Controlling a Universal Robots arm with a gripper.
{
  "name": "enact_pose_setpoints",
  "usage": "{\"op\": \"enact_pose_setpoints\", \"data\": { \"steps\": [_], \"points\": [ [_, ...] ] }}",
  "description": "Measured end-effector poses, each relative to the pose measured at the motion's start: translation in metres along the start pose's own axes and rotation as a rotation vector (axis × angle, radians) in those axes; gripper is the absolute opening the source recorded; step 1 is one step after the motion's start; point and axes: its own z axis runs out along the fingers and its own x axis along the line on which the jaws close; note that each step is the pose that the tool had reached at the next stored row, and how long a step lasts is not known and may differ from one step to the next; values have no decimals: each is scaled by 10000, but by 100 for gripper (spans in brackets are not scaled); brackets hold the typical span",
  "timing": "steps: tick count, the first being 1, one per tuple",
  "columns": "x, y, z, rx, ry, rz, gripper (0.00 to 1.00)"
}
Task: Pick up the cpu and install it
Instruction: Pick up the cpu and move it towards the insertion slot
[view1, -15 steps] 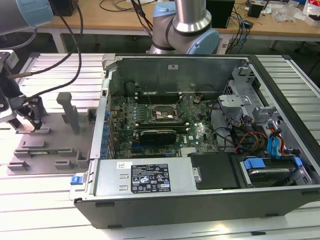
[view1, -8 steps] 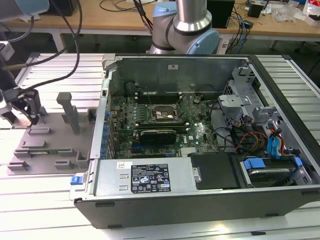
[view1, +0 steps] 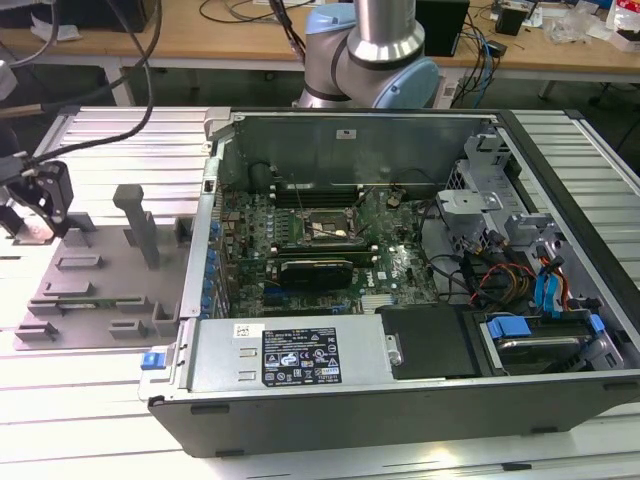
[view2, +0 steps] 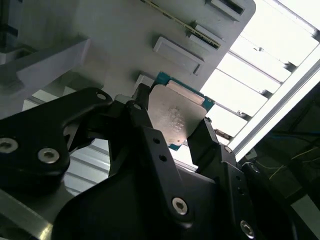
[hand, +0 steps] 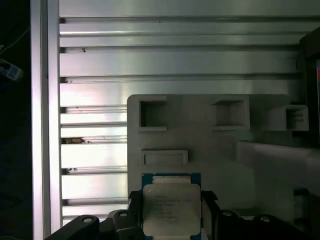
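pinching the cpu (hand: 171, 210) by opposite edges in the gripper (view2: 174, 114), at the grey plate (hand: 200, 135) beside the open computer case (view1: 560, 200)

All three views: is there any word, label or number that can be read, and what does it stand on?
Black label on the metal power supply box: print too small to read.
White sticker beside it: too small to read.
cpu top, in the first wrist view: faint lines of print, too blurred to read.
Nothing can be quoted as it reads.
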Motion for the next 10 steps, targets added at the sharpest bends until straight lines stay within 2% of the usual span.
{"op": "enact_pose_setpoints", "data": {
  "steps": [6, 10],
  "points": [
    [-5, 4, -138, 3, 0, -1, 55],
    [-8, 13, -219, 53, -2, -2, 55]
  ]
}}
